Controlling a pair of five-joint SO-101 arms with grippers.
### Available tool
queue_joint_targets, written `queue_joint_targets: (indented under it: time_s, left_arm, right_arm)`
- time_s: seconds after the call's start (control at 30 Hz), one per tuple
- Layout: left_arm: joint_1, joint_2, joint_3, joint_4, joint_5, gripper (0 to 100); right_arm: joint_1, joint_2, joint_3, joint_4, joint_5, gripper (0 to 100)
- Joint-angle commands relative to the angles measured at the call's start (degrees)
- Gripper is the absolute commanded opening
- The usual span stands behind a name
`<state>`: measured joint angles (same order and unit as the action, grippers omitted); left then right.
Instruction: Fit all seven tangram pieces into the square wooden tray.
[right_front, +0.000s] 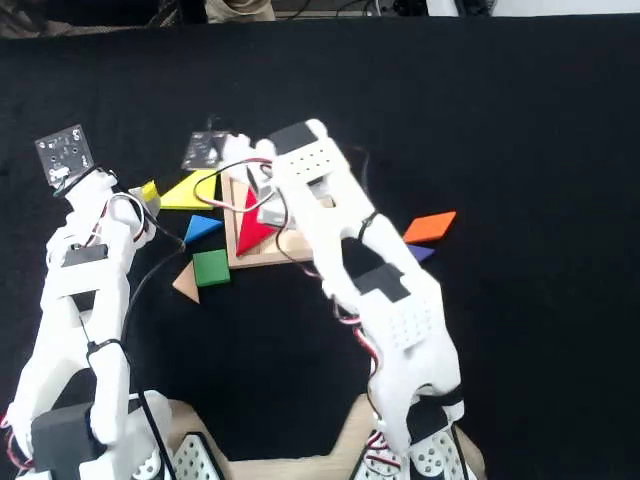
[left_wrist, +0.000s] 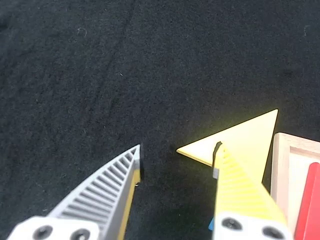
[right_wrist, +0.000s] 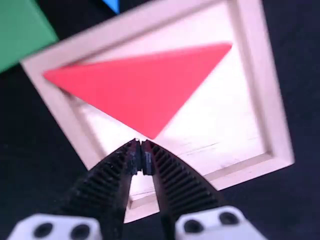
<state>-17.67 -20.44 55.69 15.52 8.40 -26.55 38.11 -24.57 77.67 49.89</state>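
Left wrist view: left hand (left_wrist: 178, 151) apart at yellow triangle (left_wrist: 245, 137) | right hand (right_wrist: 140, 152) together, empty, over tray (right_wrist: 257, 75)

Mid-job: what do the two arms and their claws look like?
The left arm and right arm are white with black patches and red, black and white cables. The left claw has one grey and one yellow ribbed finger; the right claw has black ones.

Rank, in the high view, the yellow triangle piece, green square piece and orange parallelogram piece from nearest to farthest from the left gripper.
1. The yellow triangle piece, right beside the left gripper.
2. The green square piece, farther off, also on the left side.
3. The orange parallelogram piece, far across on the right side.
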Motion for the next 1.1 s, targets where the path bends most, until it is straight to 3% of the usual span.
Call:
queue_joint_targets:
  time_s: [0.0,0.47,1.07]
  left_arm:
    - [0.2,-0.2,-0.6,-0.7,0.4,24]
    - [0.2,-0.2,-0.6,-0.7,0.4,24]
    - [0.2,-0.2,-0.6,-0.7,0.4,24]
  right_arm:
    - [1.7,1.5,-2.7,-0.8,0.6,1.1]
    - [1.4,9.5,-14.9,-1.8,0.6,1.1]
    - [1.1,11.8,-23.6,5.7,0.7,1.1]
